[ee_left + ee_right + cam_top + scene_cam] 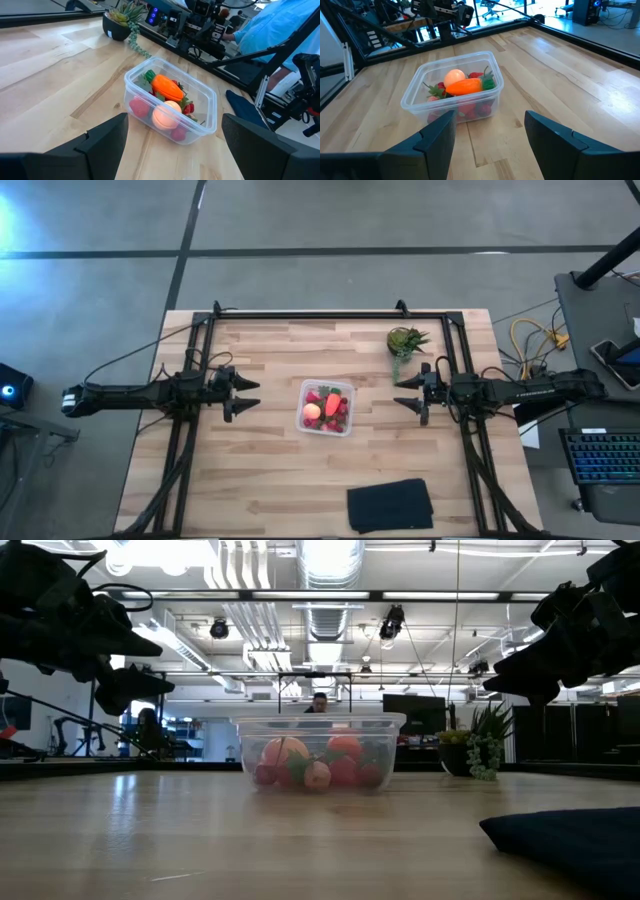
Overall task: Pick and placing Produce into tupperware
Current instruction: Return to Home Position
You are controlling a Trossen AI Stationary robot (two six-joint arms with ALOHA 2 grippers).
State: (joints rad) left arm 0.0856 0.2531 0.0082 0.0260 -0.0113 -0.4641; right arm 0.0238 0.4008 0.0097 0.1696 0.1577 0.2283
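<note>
Produce sits inside the small clear plastic container with rounded corners (301,422) at the middle of my pale wooden table (250,470): an orange carrot-like piece with a green top (167,87), a round pink-orange fruit (166,114) and small red berries (138,107). I see the left gripper (246,395) hovering on one side and the right gripper (405,393) on the other, both well apart from the container, jaws spread wide and holding nothing.
</note>
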